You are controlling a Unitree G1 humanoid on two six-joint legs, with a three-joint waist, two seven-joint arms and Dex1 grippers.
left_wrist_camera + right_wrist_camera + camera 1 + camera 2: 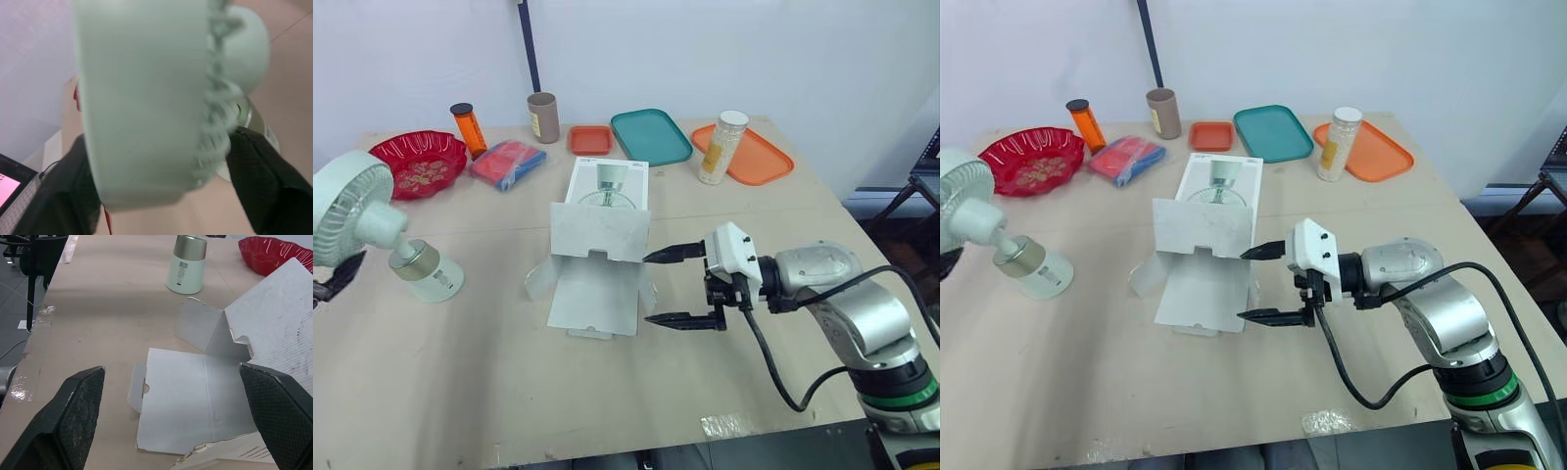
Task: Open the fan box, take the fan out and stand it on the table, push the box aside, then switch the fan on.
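I read the fan box [601, 231] as my marker. It lies near the middle of the surface [489, 392], white, with its near-end flaps thrown open and spread flat toward me, and a picture of the fan on its top face.

The fan [357, 213] is out of the box and well to the left of it. Its round base is down on the surface and its head leans away from the box.

My left end effector [159, 147] is opening around the fan's head. In the left wrist view the black fingers are parted on either side of it.

My right end effector [647, 288] sits just right of the fan box with its fingers spread wide and holding nothing. The upper fingertip is at the edge of the box's raised flap and the lower one is beside the flap lying flat.

Beyond the fan box, a red bowl [417, 162], an orange bottle [468, 128] and a blue and red packet [509, 164] lie to its far left. A brown cup [543, 117], a small orange tray [590, 139] and a teal tray [651, 136] lie straight behind it. A white-lidded jar [722, 147] stands just in front of a larger orange tray [764, 157] to its far right.
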